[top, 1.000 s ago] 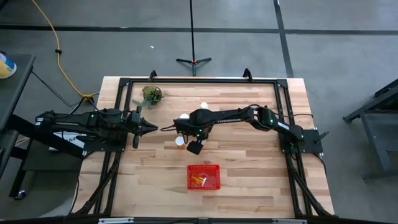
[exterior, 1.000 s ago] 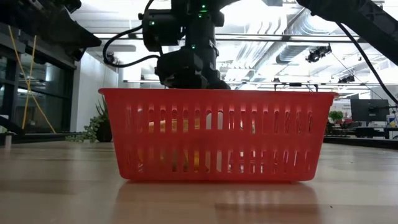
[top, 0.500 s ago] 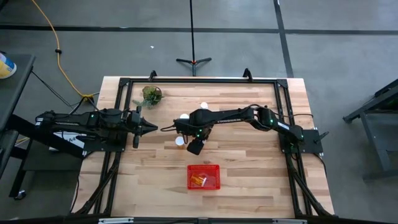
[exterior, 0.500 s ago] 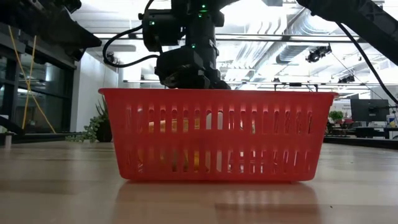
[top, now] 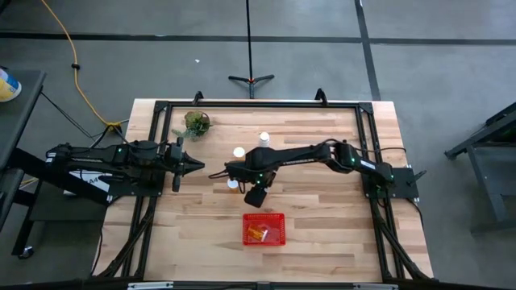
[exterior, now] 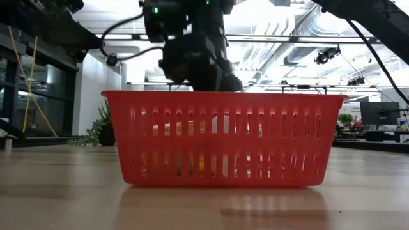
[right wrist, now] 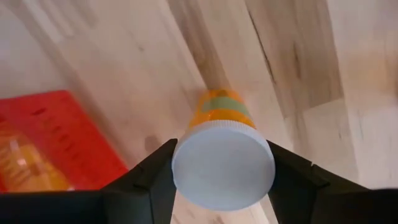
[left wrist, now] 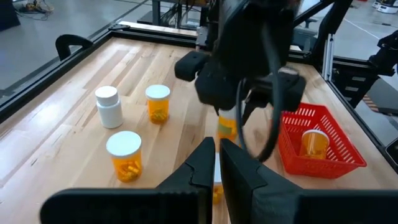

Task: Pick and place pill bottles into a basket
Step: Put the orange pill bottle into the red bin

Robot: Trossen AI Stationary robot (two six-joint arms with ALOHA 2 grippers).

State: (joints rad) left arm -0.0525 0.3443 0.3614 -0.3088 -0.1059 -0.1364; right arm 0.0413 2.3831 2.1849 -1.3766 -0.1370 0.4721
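Note:
My right gripper (top: 255, 194) is shut on an orange pill bottle with a white cap (right wrist: 224, 163), in the air just beyond the far side of the red basket (top: 264, 229). One orange bottle (left wrist: 313, 142) lies in the basket. A whitish bottle (left wrist: 109, 106) and three orange bottles (left wrist: 158, 102) (left wrist: 126, 155) stand upright on the table farther back. My left gripper (left wrist: 216, 163) is shut and empty at the table's left, pointing toward the middle. In the low view the basket (exterior: 223, 137) hides the held bottle. My right gripper pinches the bottle by its white cap (right wrist: 186, 163), one finger (right wrist: 146, 183) on each side of the rim. The fingers come from above, pointing down. The orange body (right wrist: 225, 107) hangs upright below the cap, clear of the table; it also shows in the left wrist view (left wrist: 227, 127).
A small green plant (top: 196, 124) stands at the far left corner. A black frame (top: 258, 105) runs round the table's edges. Bare wood lies to the left and right of the basket.
My right gripper has carried the bottle a little toward the table's near edge, closer to the basket, and stays shut on it. The bottle stays upright and off the table.

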